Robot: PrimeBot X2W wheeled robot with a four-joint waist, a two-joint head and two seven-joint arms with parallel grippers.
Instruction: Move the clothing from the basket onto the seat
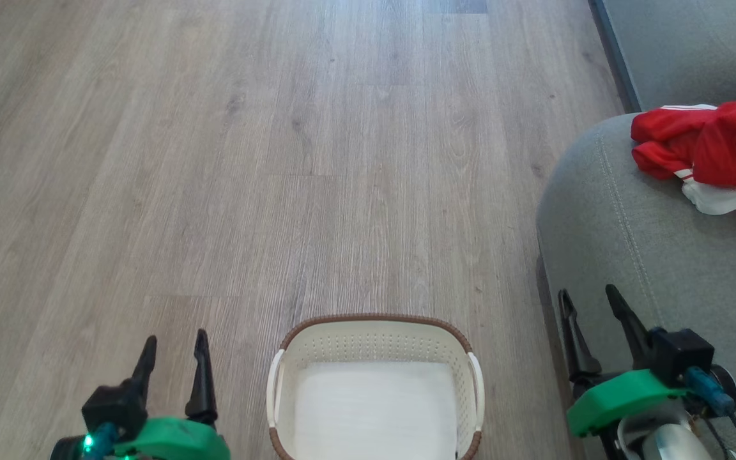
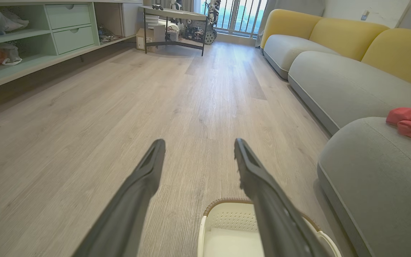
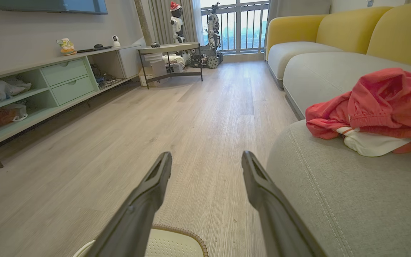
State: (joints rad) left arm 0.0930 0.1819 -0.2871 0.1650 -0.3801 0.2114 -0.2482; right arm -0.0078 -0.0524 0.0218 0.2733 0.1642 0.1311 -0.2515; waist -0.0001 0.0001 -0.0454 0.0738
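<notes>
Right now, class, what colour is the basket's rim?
Brown and woven-looking; the basket's rim shows best in the head view.

Head view: basket [image 1: 374,345] cut off at bottom edge; clothing [image 1: 719,144] and seat [image 1: 630,255] cut off at right edge. Left wrist view: one finger [image 2: 262,194] hides part of the basket rim.

Head cam looks steeply down on the floor [image 1: 214,160], with the basket [image 1: 374,342] at bottom center and the seat [image 1: 630,255] at right. Both wrist cams sit low, looking out across that floor, and share the basket and seat.
</notes>
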